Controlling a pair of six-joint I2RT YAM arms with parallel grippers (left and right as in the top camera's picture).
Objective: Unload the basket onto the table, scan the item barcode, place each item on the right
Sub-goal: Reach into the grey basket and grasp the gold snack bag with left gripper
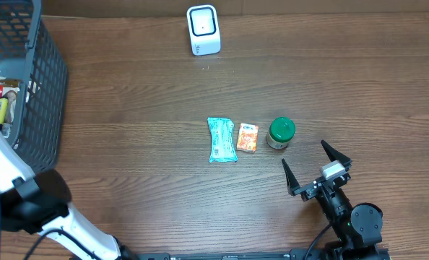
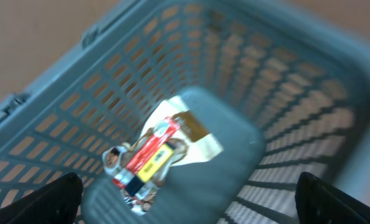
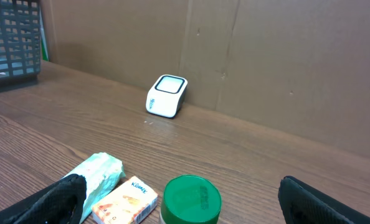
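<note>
Jaws on your left gripper point(image 2: 188, 182) are standing wide over the basket point(image 1: 41, 94) at the table's point(image 1: 142, 108) left edge — a red-and-yellow packet point(image 2: 149, 155) is lying inside, print blurred. Your right gripper point(image 1: 303, 152) is gaping empty near the green-lidded jar point(image 1: 280, 132); the scanner point(image 1: 203, 29) is sitting at the far edge.

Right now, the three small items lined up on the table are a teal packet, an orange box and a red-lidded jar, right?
Not quite: the jar has a green lid, not red; the overhead view shows it. The teal packet and orange box are as you say.
</note>
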